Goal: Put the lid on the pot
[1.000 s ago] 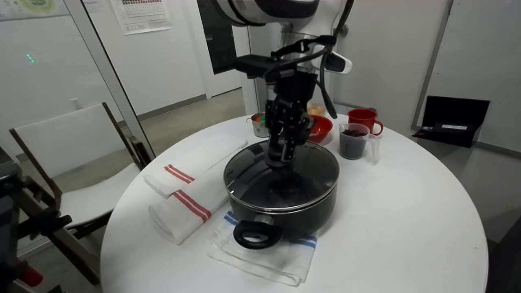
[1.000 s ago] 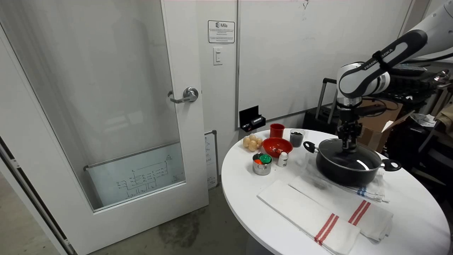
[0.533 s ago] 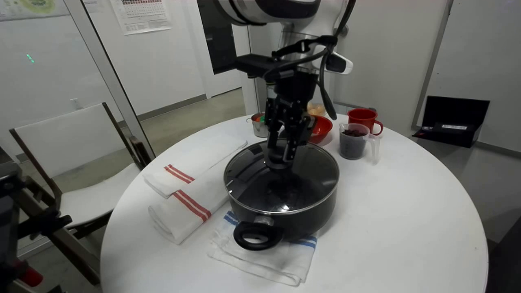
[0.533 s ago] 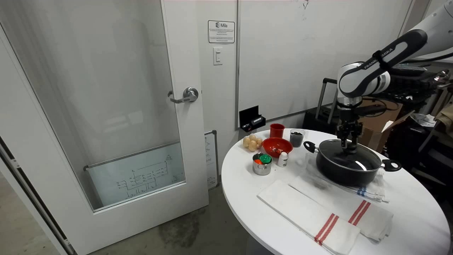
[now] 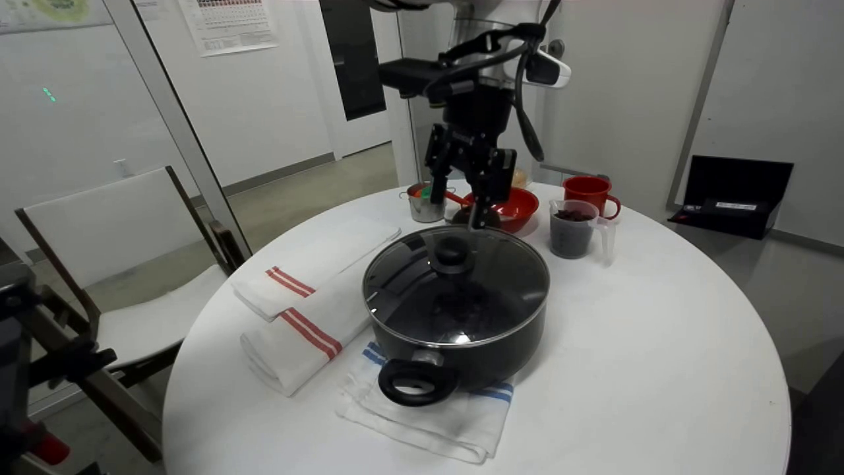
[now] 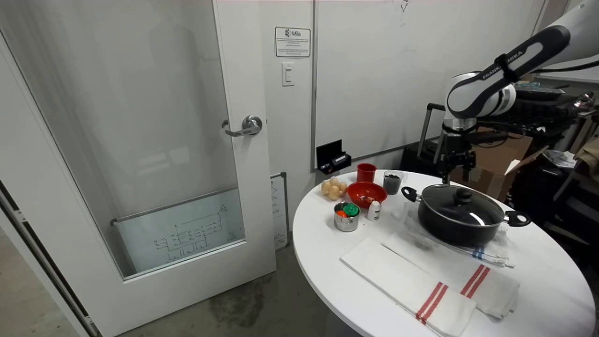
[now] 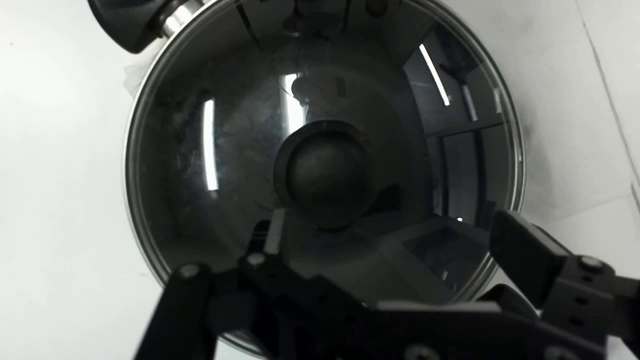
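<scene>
Wrist view looks down on the lid (image 7: 325, 112), round, metal-rimmed and of dark clear glass, with a black knob (image 7: 330, 175) at its centre. In both exterior views it lies level on the pot (image 5: 481, 363), its rim running along the pot's edge. The pot is wide and black, with a black loop handle (image 5: 419, 384) at either side.

The hand (image 7: 390, 227) is released, its fingers (image 7: 525, 247) spread well apart. It hangs clear of the knob, near the rim in an exterior view; whether a fingertip touches that rim, I cannot tell.

Beneath the pot is a folded white cloth (image 5: 428, 425) with blue stripes, lying on the round white tabletop (image 5: 659, 369). Two folded towels (image 6: 412, 285) with red stripes lie next to it.

Farther out stand a clear measuring cup (image 5: 571, 239) holding dark pieces (image 5: 573, 216), a red mug (image 5: 585, 191) and a red bowl (image 6: 360, 189). Just beside the bowl are a small white bottle (image 6: 374, 211), a steel cup (image 6: 346, 224) with orange and green contents (image 6: 351, 210), and some pale round things (image 6: 333, 189).

Past the tabletop, a white chair (image 5: 119, 231) shows in an exterior view.
</scene>
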